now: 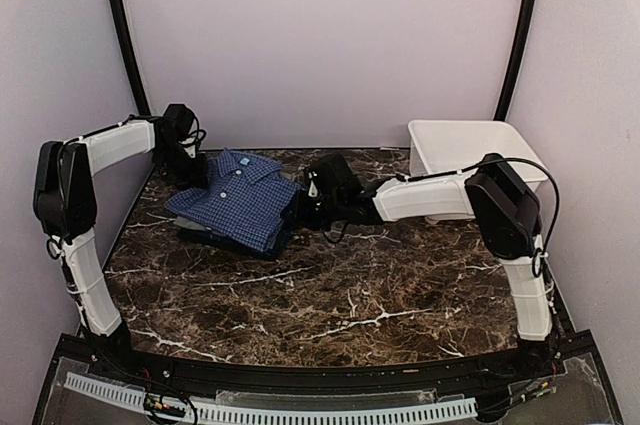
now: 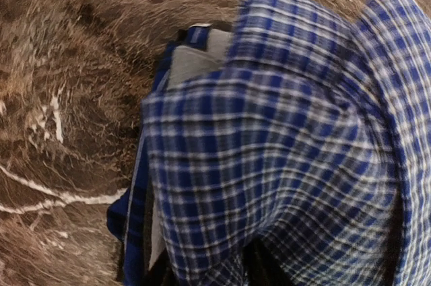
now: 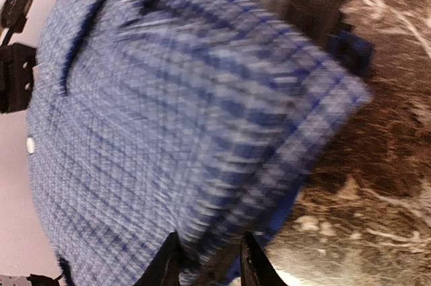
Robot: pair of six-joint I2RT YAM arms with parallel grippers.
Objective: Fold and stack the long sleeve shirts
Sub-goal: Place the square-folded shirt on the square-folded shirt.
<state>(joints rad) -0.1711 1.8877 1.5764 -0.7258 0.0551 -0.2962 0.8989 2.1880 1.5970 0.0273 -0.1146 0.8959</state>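
Note:
The blue checked shirt (image 1: 238, 202) lies folded at the back left of the marble table, collar toward the back wall. A grey layer (image 1: 196, 229), seemingly the grey shirt, shows under its near left edge. My left gripper (image 1: 194, 171) is at the shirt's back left corner. In the left wrist view the checked cloth (image 2: 283, 165) drapes over the fingers and puckers toward them. My right gripper (image 1: 306, 203) is at the shirt's right edge. In the right wrist view the folded edge (image 3: 222, 165) runs between its dark fingertips (image 3: 165, 266), and the picture is blurred.
A white plastic tub (image 1: 470, 150) stands at the back right, behind my right arm. The back wall is close behind the shirt and the left side wall is near. Bare marble table (image 1: 340, 295) spreads across the middle and front.

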